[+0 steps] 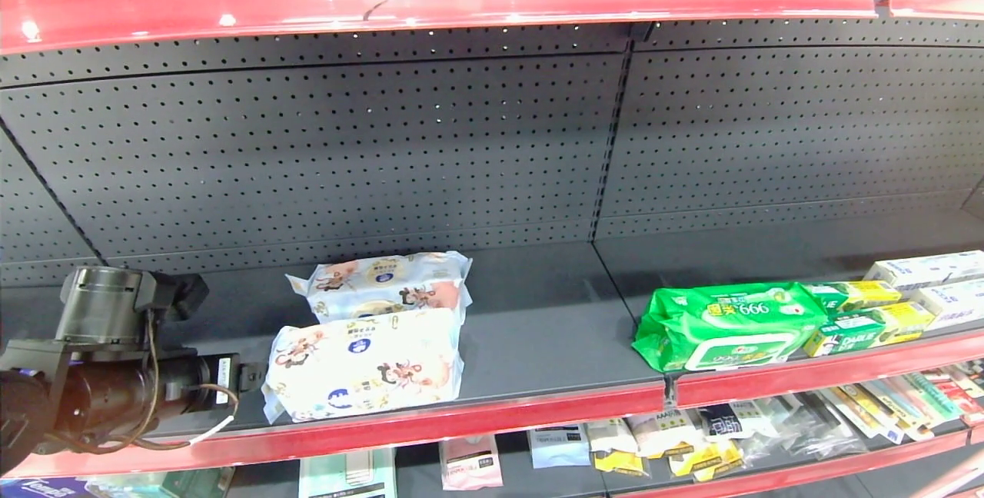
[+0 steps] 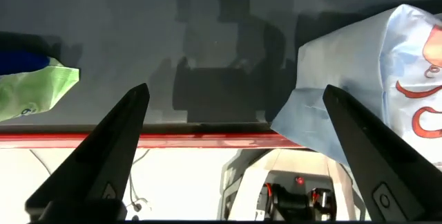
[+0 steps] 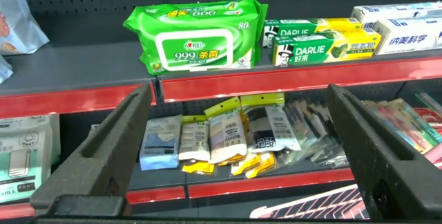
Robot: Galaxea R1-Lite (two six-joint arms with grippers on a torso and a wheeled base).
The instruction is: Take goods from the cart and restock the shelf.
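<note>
Left wrist view has the left pincer [image 2: 236, 91] spread wide and empty just beside the front white cartoon-printed plastic pack [image 2: 373, 92] on the dark grey shelf [image 2: 103, 30]; looks light, squishy, slippery, so I'd squeeze across its middle.

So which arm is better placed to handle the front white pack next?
Left, probably. The left gripper, open, sits at the shelf edge beside the front white pack; the right gripper hangs back from the shelf, facing the green pack.
</note>
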